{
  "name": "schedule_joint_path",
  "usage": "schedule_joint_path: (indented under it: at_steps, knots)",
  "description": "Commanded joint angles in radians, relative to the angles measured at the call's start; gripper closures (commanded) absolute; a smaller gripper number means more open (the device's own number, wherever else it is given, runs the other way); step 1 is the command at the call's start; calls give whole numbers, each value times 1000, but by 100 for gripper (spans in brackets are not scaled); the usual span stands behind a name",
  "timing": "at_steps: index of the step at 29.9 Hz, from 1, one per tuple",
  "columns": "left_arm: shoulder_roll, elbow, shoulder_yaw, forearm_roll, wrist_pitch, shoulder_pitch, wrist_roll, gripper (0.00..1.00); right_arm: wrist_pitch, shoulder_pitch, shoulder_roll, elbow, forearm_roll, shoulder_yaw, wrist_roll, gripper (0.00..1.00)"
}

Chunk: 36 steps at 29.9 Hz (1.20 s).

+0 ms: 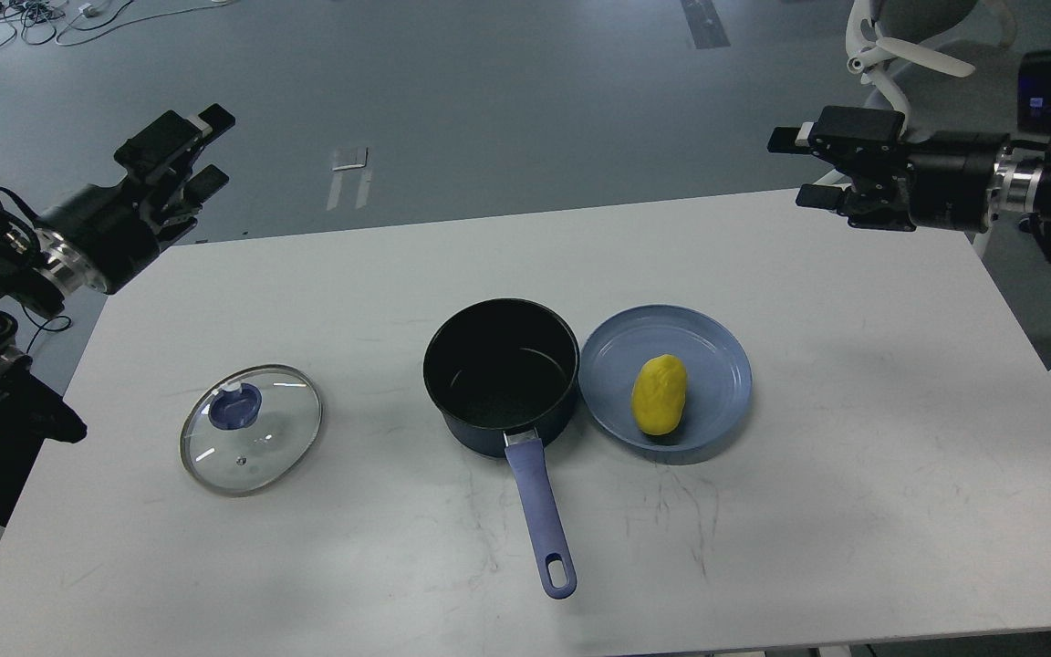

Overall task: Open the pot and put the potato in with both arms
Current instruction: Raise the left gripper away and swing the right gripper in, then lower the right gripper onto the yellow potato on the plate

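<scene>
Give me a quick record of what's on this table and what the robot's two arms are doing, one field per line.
pot: lid off, looks empty, handle pointing toward the robot
lid: glass, flat on the table, left of the pot, apart from it
potato: yellow, lying on the blue plate
plate: right beside the pot
left gripper: raised at the table's far left, fingers open, empty
right gripper: raised at the far right, fingers open, empty

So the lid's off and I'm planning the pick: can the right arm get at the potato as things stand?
Probably yes. The potato lies uncovered on the blue plate, right of the pot, and the right gripper hangs open above the table's far right with nothing between.
</scene>
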Motion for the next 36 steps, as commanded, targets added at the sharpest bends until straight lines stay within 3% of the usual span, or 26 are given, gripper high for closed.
schedule_joint_path:
  at_steps: [1,3,7,16,36]
  knots:
    - [-16,-9,-1,0,0,-3,0,2,0,238,97,53,-57,-282,0,0]
    - [-16,-17,-1,0,0,-3,0,2,0,303,140,58,-59,-373,0,0]
    - [-24,-32,-3,0,0,-3,0,2,0,441,344,87,-25,-619,0,0]
    - [-54,-49,-6,0,0,-2,0,2,0,457,586,72,107,-862,0,0]
    - [-59,-77,-4,0,0,1,0,2,0,288,691,-95,257,-921,0,0]
